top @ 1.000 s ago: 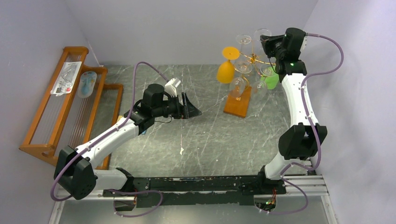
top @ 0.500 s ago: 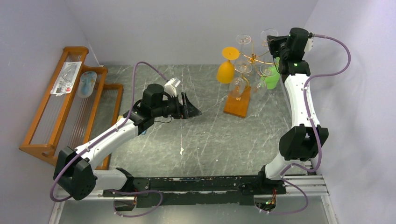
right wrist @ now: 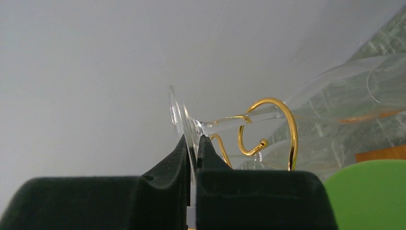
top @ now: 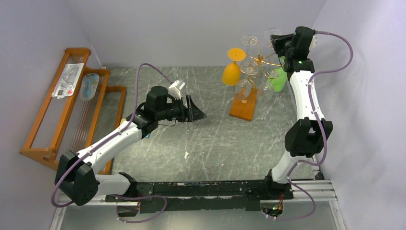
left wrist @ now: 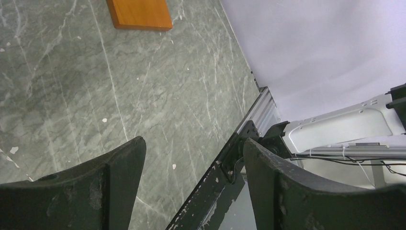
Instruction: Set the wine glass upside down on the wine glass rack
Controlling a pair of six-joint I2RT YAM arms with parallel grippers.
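The wine glass rack [top: 260,61] is a gold wire stand on a small orange-brown wooden base [top: 243,104] at the back right. My right gripper [top: 280,43] is at its top and is shut on the flat foot of a clear wine glass [right wrist: 184,120]. The glass lies tilted, and its stem [right wrist: 230,120] passes through a curled gold arm [right wrist: 292,136]. Its bowl [right wrist: 344,81] points away. My left gripper [top: 197,113] is open and empty above the middle of the table. In the left wrist view its fingers [left wrist: 115,182] frame bare table, with the base's corner [left wrist: 139,13] at the top.
An orange glass [top: 233,67], a green glass [top: 279,81] and clear glasses [top: 244,88] hang on the gold rack. A large slatted wooden rack [top: 72,110] with two packets [top: 69,79] stands at the left wall. Walls close in behind and to the right.
My right wrist swung to the right at the top of the rack, then came back a little to the left, keeping its hold on the glass foot. The left arm has not moved.
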